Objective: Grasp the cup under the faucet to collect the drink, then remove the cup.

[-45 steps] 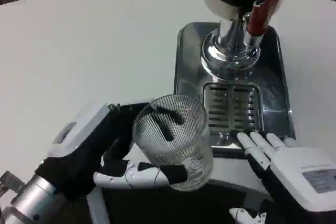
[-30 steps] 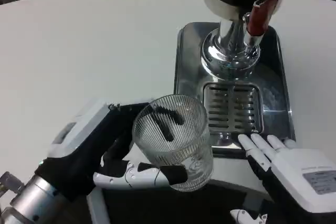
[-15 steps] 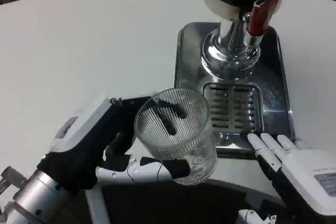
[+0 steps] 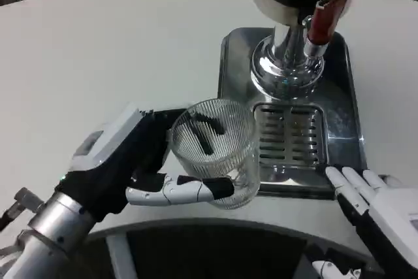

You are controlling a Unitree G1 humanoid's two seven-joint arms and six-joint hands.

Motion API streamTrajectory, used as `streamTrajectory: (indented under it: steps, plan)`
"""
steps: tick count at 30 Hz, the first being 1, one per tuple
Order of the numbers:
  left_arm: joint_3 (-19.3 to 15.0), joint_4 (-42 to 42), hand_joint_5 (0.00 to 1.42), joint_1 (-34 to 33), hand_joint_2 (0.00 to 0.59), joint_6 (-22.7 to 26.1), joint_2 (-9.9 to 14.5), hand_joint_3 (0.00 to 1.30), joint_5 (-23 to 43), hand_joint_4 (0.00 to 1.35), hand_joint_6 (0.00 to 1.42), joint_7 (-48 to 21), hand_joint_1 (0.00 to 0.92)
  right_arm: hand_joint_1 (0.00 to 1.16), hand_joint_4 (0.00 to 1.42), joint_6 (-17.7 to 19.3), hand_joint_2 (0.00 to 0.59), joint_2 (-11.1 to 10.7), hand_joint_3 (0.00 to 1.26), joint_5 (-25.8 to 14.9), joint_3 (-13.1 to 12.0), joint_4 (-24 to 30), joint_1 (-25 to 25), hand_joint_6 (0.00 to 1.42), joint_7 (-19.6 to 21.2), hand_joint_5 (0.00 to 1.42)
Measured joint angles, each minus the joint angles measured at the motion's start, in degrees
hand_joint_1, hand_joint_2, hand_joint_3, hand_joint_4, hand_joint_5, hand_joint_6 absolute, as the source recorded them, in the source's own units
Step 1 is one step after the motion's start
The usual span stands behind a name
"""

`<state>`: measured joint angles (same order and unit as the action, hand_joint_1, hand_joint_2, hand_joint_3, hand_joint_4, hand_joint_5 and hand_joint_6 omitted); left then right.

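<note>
Clearly the left robot hand (image 4: 130, 161) gripped the glass (image 4: 214, 151); it needed carrying level onto the grate (image 4: 290, 136), under the faucet (image 4: 320, 21).

A round white table (image 4: 98, 50) fills the scene, with dark floor beyond its curved edges.

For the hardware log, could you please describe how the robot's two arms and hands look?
The left hand has a white back shell, a black palm and white fingers tipped in black, on a ribbed silver forearm with a black wrist cuff. The right hand has the same white back over black, with white fingers.
</note>
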<state>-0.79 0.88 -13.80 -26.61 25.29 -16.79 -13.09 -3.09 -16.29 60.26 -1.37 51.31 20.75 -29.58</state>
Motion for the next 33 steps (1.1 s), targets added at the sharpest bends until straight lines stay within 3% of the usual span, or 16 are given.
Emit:
streamTrajectory:
  steps: [16, 23, 33]
  plan:
    - [2.5, -11.2, 1.39, -11.2, 0.151, 0.2, -1.6, 1.05, -6.3, 1.2, 1.42, 5.2, 0.441, 0.29, 0.0, 0.4, 0.404, 0.0, 0.0, -2.2, -2.3, 1.0, 2.7, 0.0, 1.0, 0.0]
    - [5.1, -18.1, 1.39, -17.2, 0.152, 0.2, -1.7, 1.05, -8.4, 1.2, 1.42, 7.4, 0.435, 0.29, 0.0, 0.9, 0.404, 0.2, 0.0, -2.3, -2.3, 2.3, 3.4, 0.0, 1.4, 0.0]
    - [9.2, -28.7, 1.39, -25.5, 0.152, 0.1, -3.7, 1.05, -11.2, 1.2, 1.42, 10.8, 0.432, 0.29, 0.0, 0.9, 0.405, 1.1, 0.0, -3.5, -3.0, 3.7, 4.1, 0.0, 1.4, 0.0]
